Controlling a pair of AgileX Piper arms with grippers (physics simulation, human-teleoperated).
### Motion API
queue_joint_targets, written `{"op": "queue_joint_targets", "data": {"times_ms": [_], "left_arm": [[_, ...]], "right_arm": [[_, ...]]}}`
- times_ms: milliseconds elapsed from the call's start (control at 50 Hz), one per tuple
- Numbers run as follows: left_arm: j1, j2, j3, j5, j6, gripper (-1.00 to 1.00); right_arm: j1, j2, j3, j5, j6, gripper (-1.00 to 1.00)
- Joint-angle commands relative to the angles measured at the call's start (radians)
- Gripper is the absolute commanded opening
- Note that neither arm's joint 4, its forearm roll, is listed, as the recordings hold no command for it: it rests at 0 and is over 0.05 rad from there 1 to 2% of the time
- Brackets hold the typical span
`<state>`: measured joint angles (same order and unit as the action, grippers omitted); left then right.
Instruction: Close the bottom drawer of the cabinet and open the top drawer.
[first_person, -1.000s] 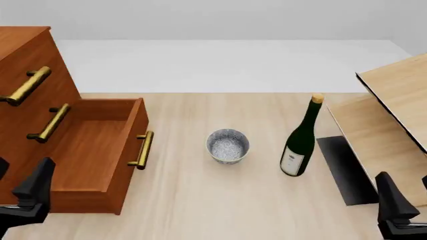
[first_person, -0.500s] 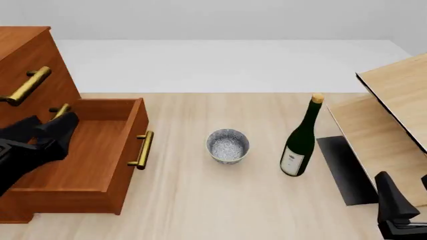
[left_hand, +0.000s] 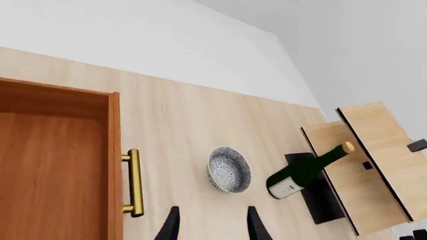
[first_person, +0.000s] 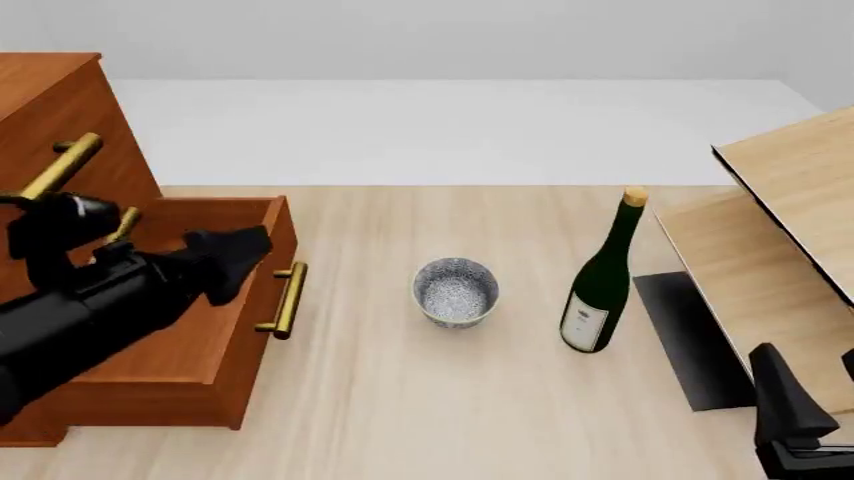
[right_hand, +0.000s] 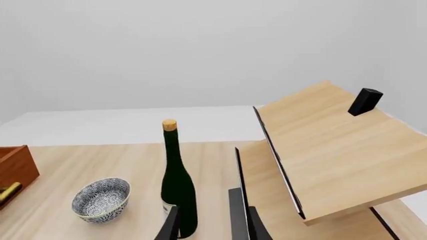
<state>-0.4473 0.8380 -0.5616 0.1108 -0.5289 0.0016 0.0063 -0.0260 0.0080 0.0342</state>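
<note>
my left claw (first_person: 240, 250) hangs empty, fingers apart, over the pulled-out bottom drawer (first_person: 187, 310). if i push its handle (first_person: 282, 300) off-centre, i judge it could jam. my right claw (right_hand: 208, 225) idles, parted, empty.

The bowl (first_person: 455, 290) stood on the table (first_person: 441, 400). Left of the bowl stood the cabinet (first_person: 54, 110), its bottom drawer (first_person: 200, 330) pulled out toward the bowl. Right of the bowl stood the bottle (first_person: 603, 280), with slanted boards (first_person: 787, 230) beyond it.
</note>
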Motion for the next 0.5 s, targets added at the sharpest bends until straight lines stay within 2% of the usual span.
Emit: {"op": "queue_joint_targets", "data": {"times_ms": [20,120,160,200,280,380,440,500], "left_arm": [[-0.105,0.082,-0.036,0.042,-0.057,1.0],[-0.12,0.099,-0.048,0.041,-0.064,1.0],[-0.125,0.13,-0.051,0.046,-0.046,1.0],[-0.137,0.142,-0.028,0.025,-0.091,1.0],[-0.147,0.179,-0.049,0.049,-0.053,1.0],[-0.15,0.228,-0.06,0.068,-0.036,1.0],[-0.166,0.232,-0.043,0.054,-0.066,1.0],[-0.164,0.277,-0.05,0.069,-0.034,1.0]], "right_arm": [[-0.002,0.0,0.0,0.0,0.0,1.0],[-0.003,-0.004,0.001,0.004,0.003,1.0],[-0.003,-0.004,0.001,0.005,0.004,1.0],[-0.003,-0.004,0.001,0.005,0.004,1.0],[-0.004,-0.004,0.001,0.005,0.005,1.0],[-0.007,-0.004,0.001,0.004,0.005,1.0],[-0.006,0.001,0.0,0.0,0.005,1.0],[-0.007,0.001,0.0,0.0,0.006,1.0]]}}
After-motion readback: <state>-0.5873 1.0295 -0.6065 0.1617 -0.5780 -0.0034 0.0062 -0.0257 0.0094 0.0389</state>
